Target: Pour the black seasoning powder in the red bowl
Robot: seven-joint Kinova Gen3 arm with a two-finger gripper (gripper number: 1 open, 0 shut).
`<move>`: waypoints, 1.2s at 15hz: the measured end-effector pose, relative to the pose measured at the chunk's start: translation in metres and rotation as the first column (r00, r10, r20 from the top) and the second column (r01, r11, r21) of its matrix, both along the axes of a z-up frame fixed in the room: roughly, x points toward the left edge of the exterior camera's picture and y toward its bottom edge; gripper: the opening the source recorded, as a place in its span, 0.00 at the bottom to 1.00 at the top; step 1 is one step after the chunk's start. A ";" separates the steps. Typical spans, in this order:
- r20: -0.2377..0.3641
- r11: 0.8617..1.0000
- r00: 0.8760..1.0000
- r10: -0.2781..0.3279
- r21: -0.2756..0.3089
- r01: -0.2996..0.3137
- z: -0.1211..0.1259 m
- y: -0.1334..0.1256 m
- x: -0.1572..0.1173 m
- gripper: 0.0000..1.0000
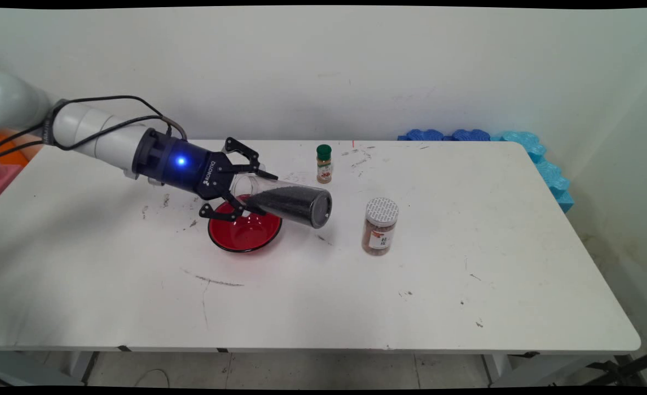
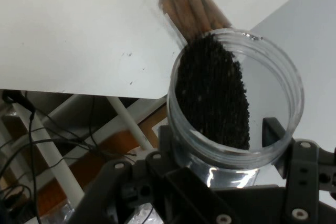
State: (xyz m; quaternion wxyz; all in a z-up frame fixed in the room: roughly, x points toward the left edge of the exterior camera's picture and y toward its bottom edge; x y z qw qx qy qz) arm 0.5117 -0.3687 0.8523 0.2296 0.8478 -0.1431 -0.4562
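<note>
The hand (image 1: 248, 189) pinches a clear jar of black grains (image 1: 293, 204), lying almost flat in the air above the right rim of the red bowl (image 1: 245, 233) on the desk (image 1: 323, 285), near a grey-lidded jar (image 1: 380, 226).

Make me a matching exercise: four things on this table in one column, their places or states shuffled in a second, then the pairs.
1. clear jar of black grains
2. red bowl
3. green-capped bottle
4. white-lidded jar

A. upright, nearest the wall
B. on the table under the gripper
C. held on its side
D. upright, right of the bowl

Pairs: 1-C, 2-B, 3-A, 4-D
</note>
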 end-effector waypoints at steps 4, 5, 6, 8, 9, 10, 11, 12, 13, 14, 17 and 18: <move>-0.014 1.000 1.000 0.010 0.015 -0.010 -0.002 0.000 0.001 0.00; -0.016 1.000 1.000 0.012 0.018 -0.012 -0.003 0.000 0.001 0.00; -0.018 1.000 1.000 0.014 0.021 -0.013 -0.004 0.000 0.001 0.00; -0.022 1.000 1.000 0.017 0.025 -0.016 -0.005 0.000 0.001 0.00; -0.023 0.999 1.000 0.019 0.027 -0.018 -0.005 0.000 0.001 0.00; -0.024 0.999 0.999 0.021 0.029 -0.020 -0.005 -0.001 0.002 0.00; -0.026 0.999 0.999 0.023 0.030 -0.022 -0.006 -0.001 0.002 0.00; -0.027 0.999 0.999 0.025 0.031 -0.024 -0.006 -0.001 0.002 0.00; -0.028 0.999 0.999 0.027 0.032 -0.026 -0.006 -0.001 0.002 0.00; -0.030 0.999 0.999 0.029 0.033 -0.028 -0.006 -0.002 0.002 0.00; -0.033 0.999 0.999 0.032 0.035 -0.030 -0.007 -0.002 0.003 0.00; -0.034 0.999 0.999 0.032 0.035 -0.031 -0.007 -0.002 0.003 0.00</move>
